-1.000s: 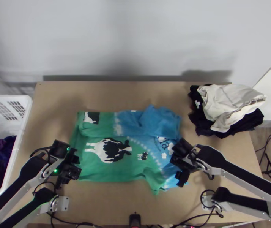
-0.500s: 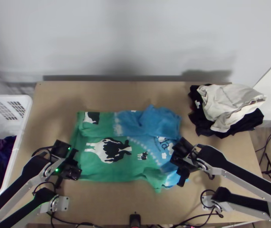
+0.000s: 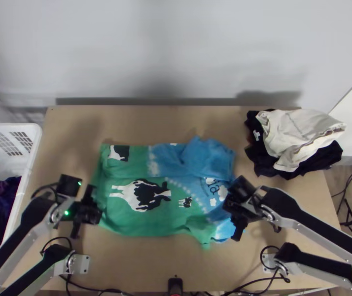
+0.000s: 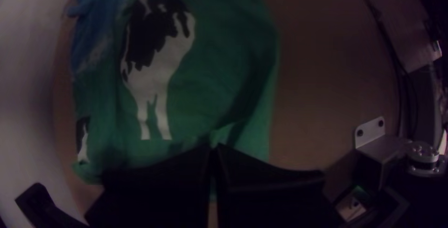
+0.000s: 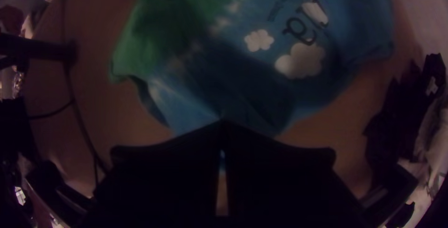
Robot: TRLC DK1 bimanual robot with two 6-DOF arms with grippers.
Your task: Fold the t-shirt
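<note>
Green and blue tie-dyed t-shirt [image 3: 131,217] with cow prints, lying across the middle of the table [image 3: 141,266], its far strip looking turned over toward the near side and its blue far right part rumpled. The left gripper [image 4: 213,148] has its fingers together, apparently clamped on the green left edge. The right gripper [image 5: 222,123] has its fingers together too, apparently pinching blue cloth at the near right. The cloth should be light, soft and floppy, neither slippery nor fragile, so it sags between holds; the two near corners look the best places to grip for a fold toward the far side. The near sleeve [image 3: 201,228] could crumple under. Beyond the shirt, far right, a loose pile of pale and black clothes [image 3: 299,138]; left, a white basket [image 3: 28,163] holding dark clothing
</note>
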